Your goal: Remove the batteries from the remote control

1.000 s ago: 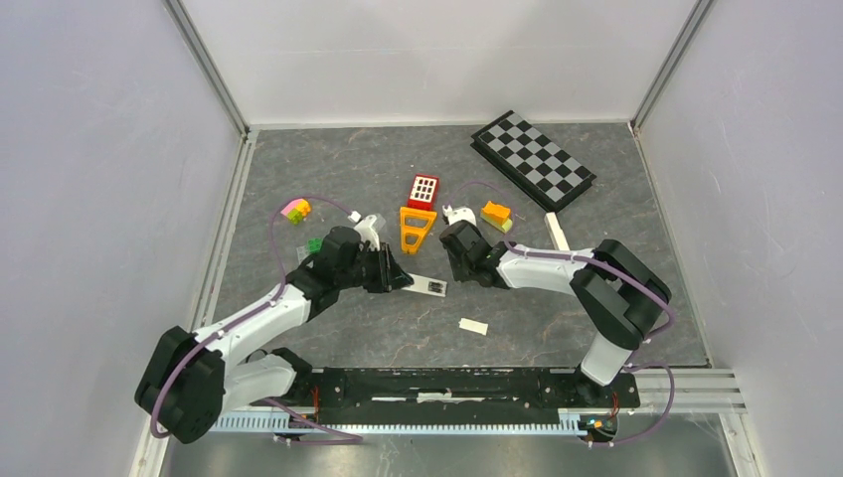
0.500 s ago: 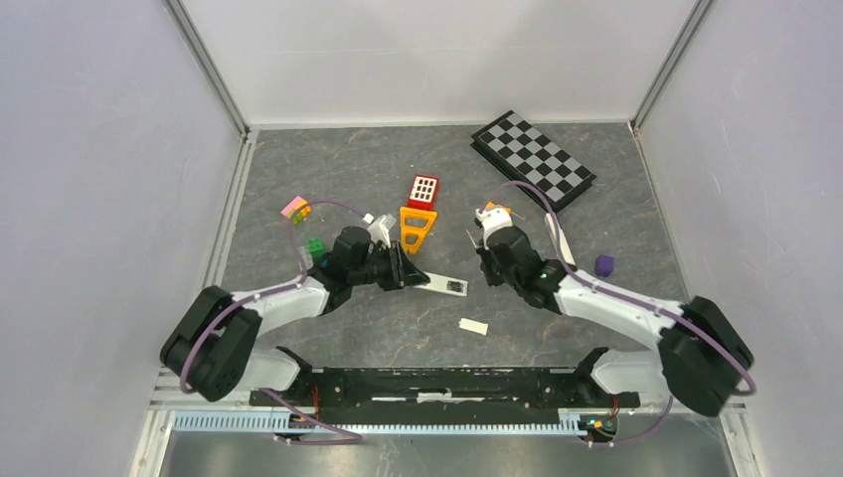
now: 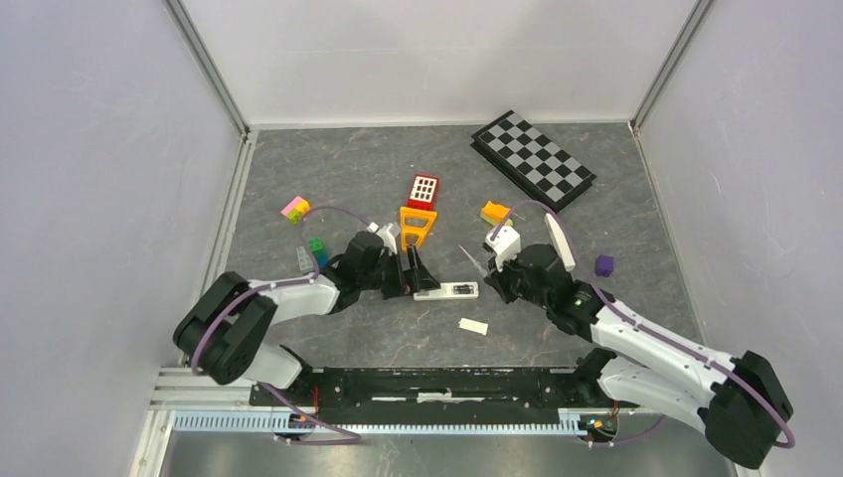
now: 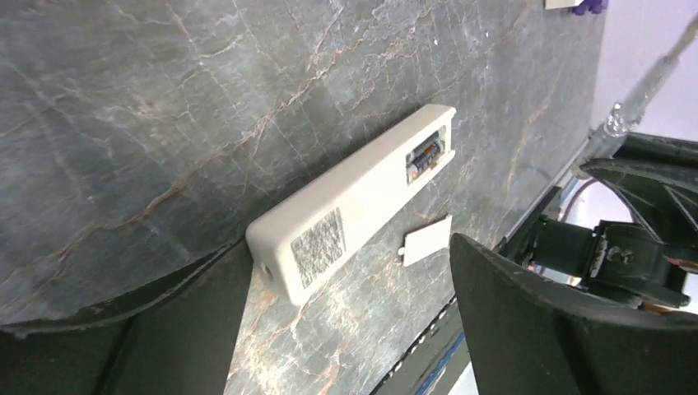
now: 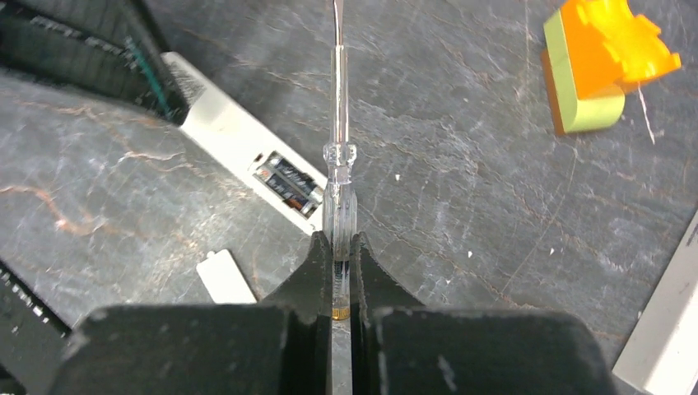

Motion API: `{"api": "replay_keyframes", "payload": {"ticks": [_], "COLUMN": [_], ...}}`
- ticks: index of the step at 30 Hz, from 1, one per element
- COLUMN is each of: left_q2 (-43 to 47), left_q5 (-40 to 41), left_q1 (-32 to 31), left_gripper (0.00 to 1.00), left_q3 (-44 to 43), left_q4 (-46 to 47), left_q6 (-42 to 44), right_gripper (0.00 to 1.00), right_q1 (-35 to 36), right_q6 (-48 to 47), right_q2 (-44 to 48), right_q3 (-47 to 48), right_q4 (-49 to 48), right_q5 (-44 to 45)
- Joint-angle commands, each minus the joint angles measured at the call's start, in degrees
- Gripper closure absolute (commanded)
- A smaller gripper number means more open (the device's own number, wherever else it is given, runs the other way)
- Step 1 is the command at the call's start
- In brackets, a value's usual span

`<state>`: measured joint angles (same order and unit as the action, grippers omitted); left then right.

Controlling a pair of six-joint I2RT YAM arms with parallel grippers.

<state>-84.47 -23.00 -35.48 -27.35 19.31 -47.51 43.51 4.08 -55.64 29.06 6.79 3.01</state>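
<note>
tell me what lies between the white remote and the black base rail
One small flat white rectangular cover, lying between the white remote and the black rail; the top view shows it.

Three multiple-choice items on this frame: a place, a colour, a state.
1. Where is the battery cover? A clipped on the remote; B on the table, between remote and arm bases; C off the table.
2. Remote's colour? A white; B red; C purple.
3. The right gripper is: A open; B shut on a screwdriver; C out of view.
Key: B, the cover lies loose below the remote in the top view; A, its casing is white; B, both fingers clamp the screwdriver's handle.
</note>
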Motion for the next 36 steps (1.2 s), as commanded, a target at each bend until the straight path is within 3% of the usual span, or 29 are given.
{"api": "replay_keyframes", "payload": {"ticks": [1, 8, 12, 15, 19, 23, 31, 36], "left_q2": [7.9, 19.3, 22.2, 21.9, 14.0, 10.7, 9.0, 6.1], "left_q5": [7.5, 4.8, -0.1, 2.0, -4.4, -9.4, -6.8, -9.4], "left_q1": [0.0, 1.3, 2.6, 3.6, 3.8, 3.3, 2.8, 1.9], "left_gripper": [0.01, 0.00, 0.00, 0.00, 0.00, 0.03, 0.09, 0.18], "left_q3": [-4.2, -10.3, -13.2, -14.4, -18.0, -16.0, -15.7, -15.3], "left_q4": [-15.1, -23.5, -24.0, -26.2, -29.9, -21.0, -20.5, -12.8], "left_q6": [10.9, 19.2, 19.8, 14.2, 5.3, -4.7, -7.3, -10.8], "right_gripper": [1.00, 1.00, 1.00, 1.00, 0.99, 1.00, 1.00, 1.00], "right_q1": [-0.7, -2.5, -2.6, -2.5, -0.4, 4.9, 9.2, 9.9], "right_q6": [-6.8, -11.6, -11.4, -12.6, -19.1, -23.3, -24.2, -24.2], "right_q2": [5.6, 7.5, 6.6, 7.2, 6.0, 4.9, 6.1, 5.5], "right_q3": [-0.8, 1.0, 2.5, 2.0, 1.1, 1.4, -1.3, -2.3], "right_q4": [-1.1, 3.1, 4.2, 3.8, 3.0, 0.8, -10.2, -13.1], "right_q5": [-9.1, -25.7, -27.5, -22.9, -16.0, -6.0, 2.3, 3.0]}}
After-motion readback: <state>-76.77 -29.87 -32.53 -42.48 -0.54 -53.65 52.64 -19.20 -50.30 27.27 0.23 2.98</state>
